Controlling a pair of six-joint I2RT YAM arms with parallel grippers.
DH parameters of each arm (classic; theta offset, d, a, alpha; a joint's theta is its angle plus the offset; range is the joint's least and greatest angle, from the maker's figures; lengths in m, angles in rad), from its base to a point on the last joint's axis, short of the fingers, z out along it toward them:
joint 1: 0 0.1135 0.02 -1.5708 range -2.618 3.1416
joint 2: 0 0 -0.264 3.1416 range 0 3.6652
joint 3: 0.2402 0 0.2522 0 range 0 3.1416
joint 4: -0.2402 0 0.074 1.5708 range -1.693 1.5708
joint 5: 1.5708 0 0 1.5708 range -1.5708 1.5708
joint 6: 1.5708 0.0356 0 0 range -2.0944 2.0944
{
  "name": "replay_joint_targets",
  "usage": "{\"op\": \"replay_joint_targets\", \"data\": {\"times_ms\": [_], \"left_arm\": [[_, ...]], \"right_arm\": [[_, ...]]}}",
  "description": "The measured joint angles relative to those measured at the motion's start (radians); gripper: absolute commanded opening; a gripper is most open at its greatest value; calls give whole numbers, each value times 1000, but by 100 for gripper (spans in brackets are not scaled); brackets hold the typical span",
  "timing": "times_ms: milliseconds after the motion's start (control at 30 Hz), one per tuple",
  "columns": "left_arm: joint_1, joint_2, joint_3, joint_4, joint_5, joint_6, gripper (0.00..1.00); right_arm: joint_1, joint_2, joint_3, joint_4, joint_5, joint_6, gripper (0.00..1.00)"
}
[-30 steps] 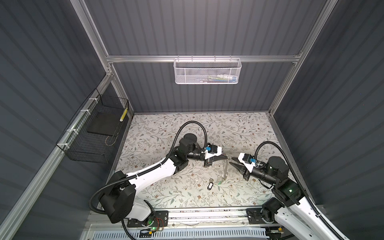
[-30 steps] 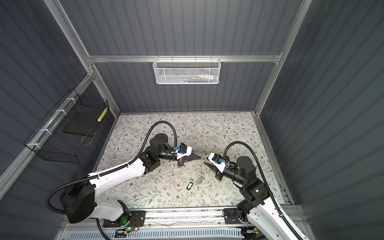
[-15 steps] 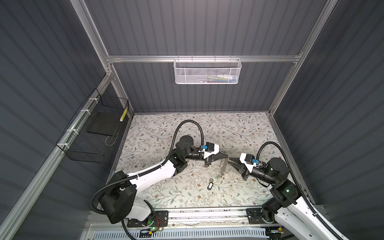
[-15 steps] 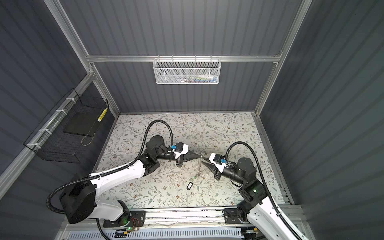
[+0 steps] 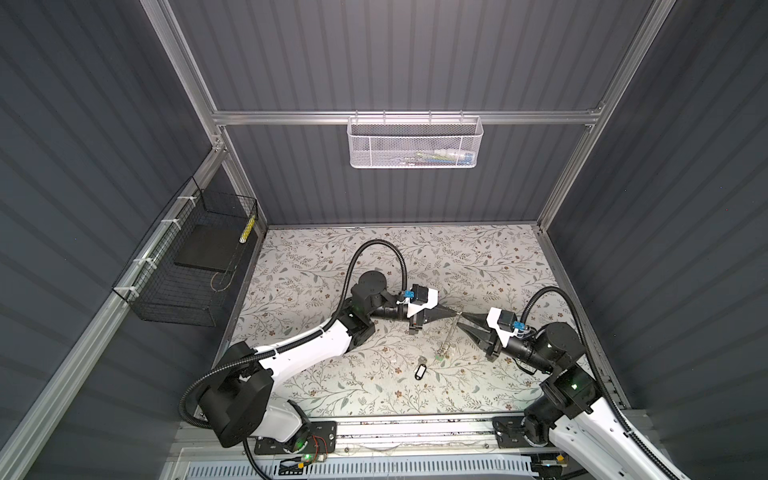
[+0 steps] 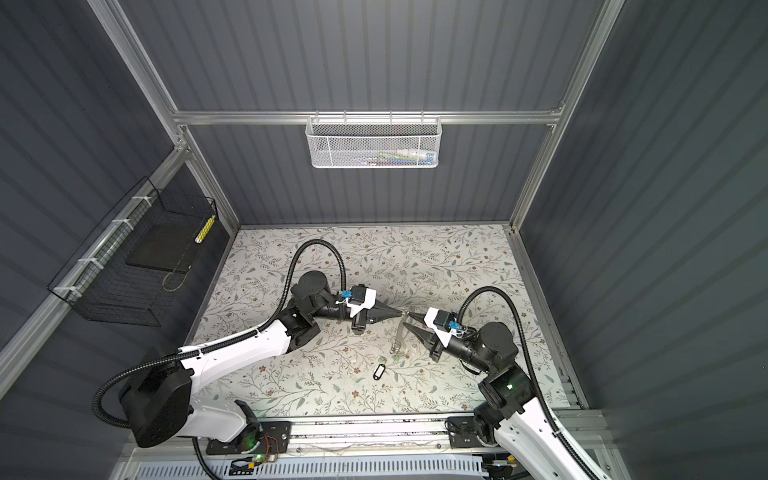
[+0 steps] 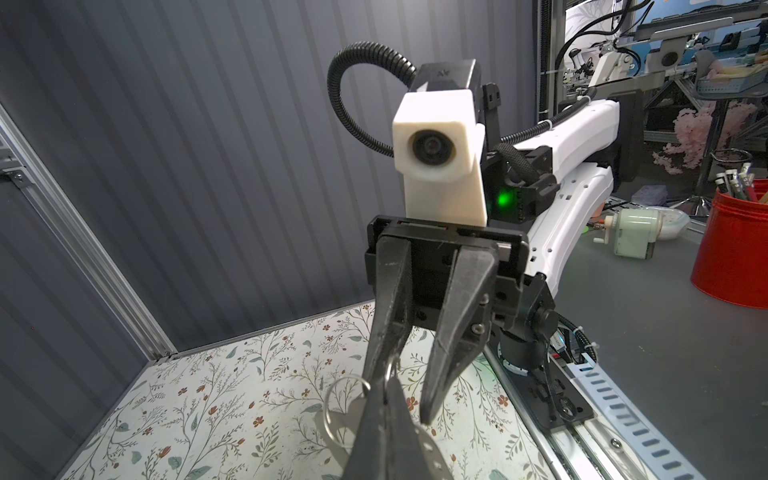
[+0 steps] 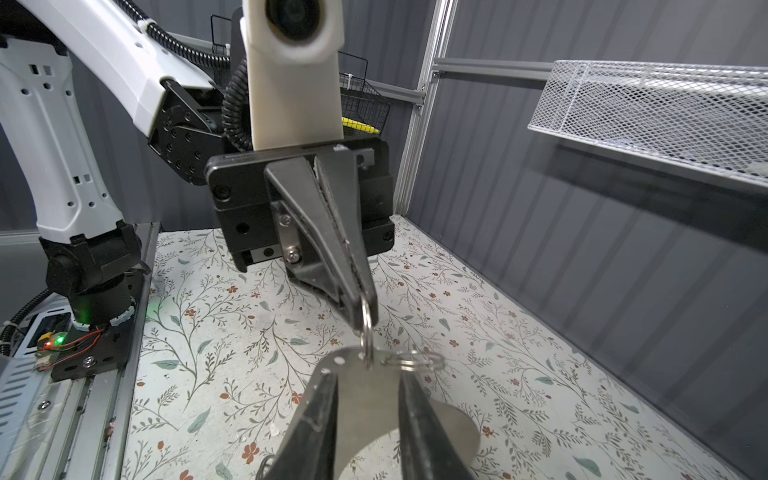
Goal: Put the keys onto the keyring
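Enclosure: dark grey ribbed walls [image 5: 415,62] on an aluminium frame, over a worktop [image 5: 332,270] with a floral pattern. A white mesh basket [image 5: 413,143] hangs on the back wall at upper centre in both top views. A black wire basket [image 5: 187,266] is fixed to the wall at middle left.

Left claw [image 5: 453,312]: it reaches in from the left to the centre of the worktop. Its jaws are pressed together on a small ring [image 8: 365,328], which passes through a hole at the edge of the keyring [image 8: 365,407]. The right wrist view shows this pinch clearly.

Keyring: it is held clear of the worktop and hangs from that ring. In both top views it appears edge-on, as a thin line running down the frame from the two claw tips. A second ring [image 8: 415,359] sits on the same edge.

Right claw [image 5: 462,322]: it comes in from the right, tip to tip with the left claw. Its jaws stand apart, with a finger on either side of the upper part of the plate. Contact with the plate cannot be confirmed.

Keys: the black-tagged key [image 5: 420,370] lies on the worktop, below and left of the keyring's lower end. The green-tagged key [image 5: 439,356] is just beside that lower end. Whether it hangs from the keyring or lies on the worktop cannot be told.
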Motion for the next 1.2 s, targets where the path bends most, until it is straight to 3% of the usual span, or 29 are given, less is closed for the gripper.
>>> {"op": "replay_joint_targets", "data": {"times_ms": [633, 733, 833, 1033, 1200], "left_arm": [[2, 0, 0, -29, 11, 16, 0], [2, 0, 5, -56, 9, 43, 22], [2, -3, 33, -169, -1, 113, 28], [0, -21, 204, -548, -84, 372, 29], [-15, -48, 288, -740, -158, 539, 27]], "right_arm": [[0, 40, -1, 55, -47, 42, 0], [0, 42, 0, 35, -46, 38, 0], [0, 54, 21, -28, -43, 16, 0], [0, 89, 109, -184, -25, -40, 0], [0, 128, 171, -285, -18, -79, 0]]}}
